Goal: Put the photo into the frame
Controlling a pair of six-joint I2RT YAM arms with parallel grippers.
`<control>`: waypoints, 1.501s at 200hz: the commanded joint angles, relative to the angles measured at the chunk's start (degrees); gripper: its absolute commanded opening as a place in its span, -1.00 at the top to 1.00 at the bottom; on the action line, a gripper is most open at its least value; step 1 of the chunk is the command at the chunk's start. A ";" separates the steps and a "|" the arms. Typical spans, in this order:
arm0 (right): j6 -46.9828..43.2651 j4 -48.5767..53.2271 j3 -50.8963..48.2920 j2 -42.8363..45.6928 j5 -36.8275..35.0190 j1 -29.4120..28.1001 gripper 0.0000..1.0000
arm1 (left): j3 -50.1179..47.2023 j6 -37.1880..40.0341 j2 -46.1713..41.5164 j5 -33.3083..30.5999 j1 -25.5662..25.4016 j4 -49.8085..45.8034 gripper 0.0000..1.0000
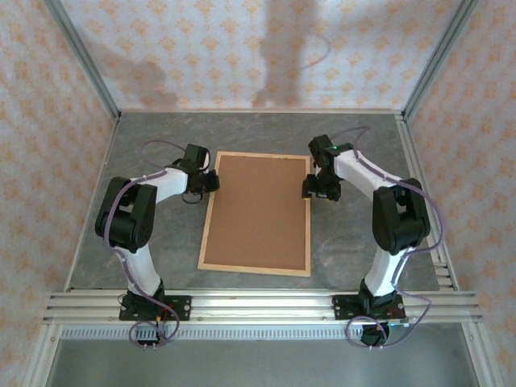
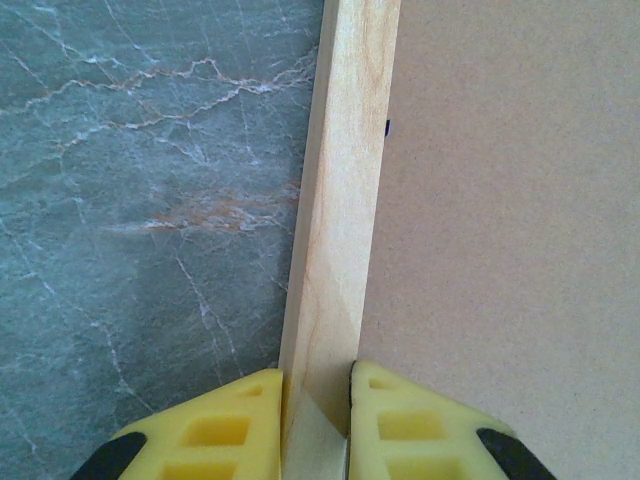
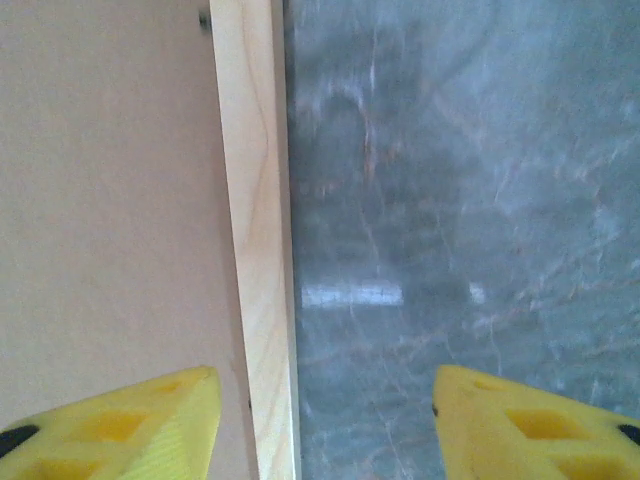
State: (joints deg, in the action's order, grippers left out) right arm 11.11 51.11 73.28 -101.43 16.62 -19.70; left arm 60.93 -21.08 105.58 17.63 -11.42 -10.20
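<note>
On the table (image 1: 355,145), between the arms, the frame (image 1: 255,269) lies flat, backing board (image 1: 258,211) up, long axis running near to far. The left gripper (image 2: 317,385) pinches 1 side rail; the right gripper (image 3: 325,385) straddles the other, jaws apart. Seemingly a 2-handed grasp: the right must close next.

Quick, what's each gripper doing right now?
Left gripper: shut on the frame, left strip.
Right gripper: open, astride the frame's right strip.
</note>
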 commanded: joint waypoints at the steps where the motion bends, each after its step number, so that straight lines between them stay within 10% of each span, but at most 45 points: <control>1: 2.07 -0.71 -3.62 2.72 2.19 -2.22 -0.05 | -1.42 -0.82 3.23 1.34 -1.33 -3.17 0.65; 300: 6.02 -10.82 -8.06 -7.64 5.97 -6.70 0.23 | -1.95 -1.16 3.32 1.60 -1.41 -2.58 0.65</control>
State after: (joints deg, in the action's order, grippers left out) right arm 15.90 45.98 66.63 -105.10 21.08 -24.82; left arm 60.90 -21.10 105.62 17.61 -11.42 -10.13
